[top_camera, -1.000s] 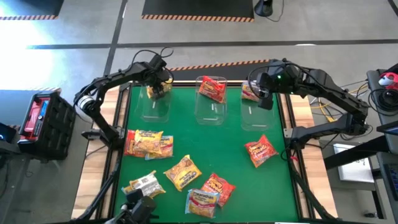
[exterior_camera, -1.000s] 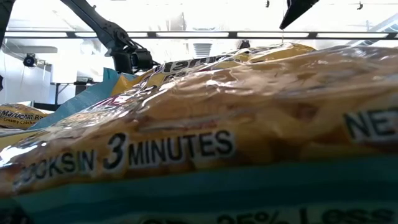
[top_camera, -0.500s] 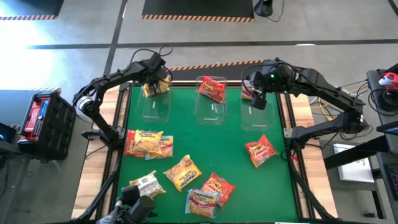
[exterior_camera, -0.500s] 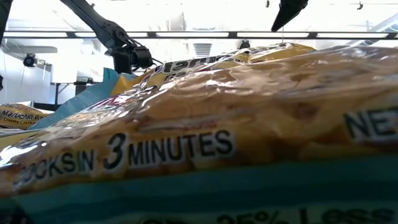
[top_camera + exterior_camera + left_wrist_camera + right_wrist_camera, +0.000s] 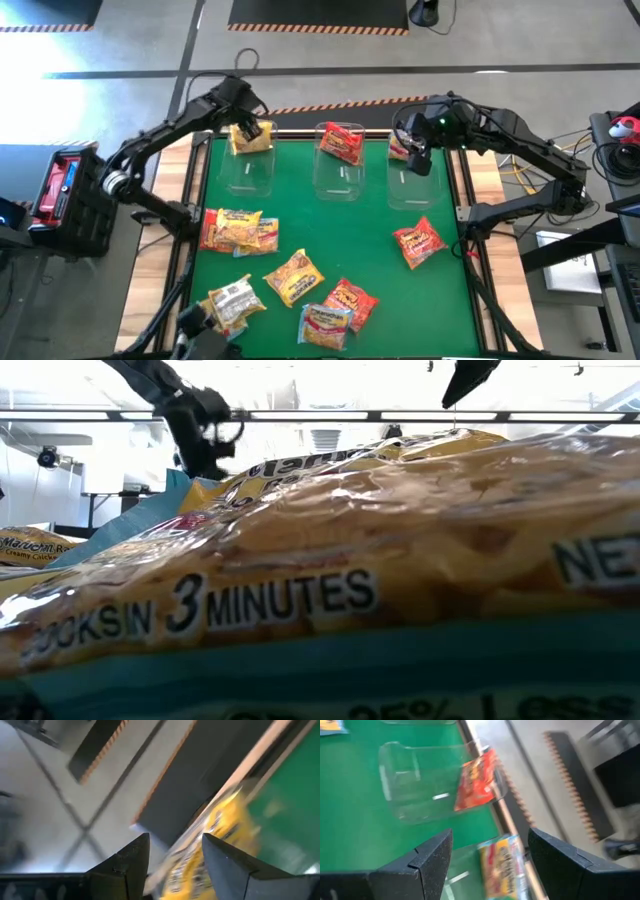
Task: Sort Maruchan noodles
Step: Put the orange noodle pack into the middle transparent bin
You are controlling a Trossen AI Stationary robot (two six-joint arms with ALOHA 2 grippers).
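Upper left, left gripper (image 5: 247, 128): fingers parted, empty, above yellow packet (image 5: 252, 139).
Packet axis: cannot tell.
Right gripper (image 5: 412, 150): open, empty.

Noodles (image 5: 294, 276) on table (image 5: 350, 225), perhaps sorted

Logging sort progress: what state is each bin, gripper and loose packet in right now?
Left bin, holds a yellow packet.
Middle bin, holds a red packet.
Right bin, holds a pale packet.
Left gripper, open, empty.
Right gripper, open, empty.
Loose packets, lying unsorted on the green mat.
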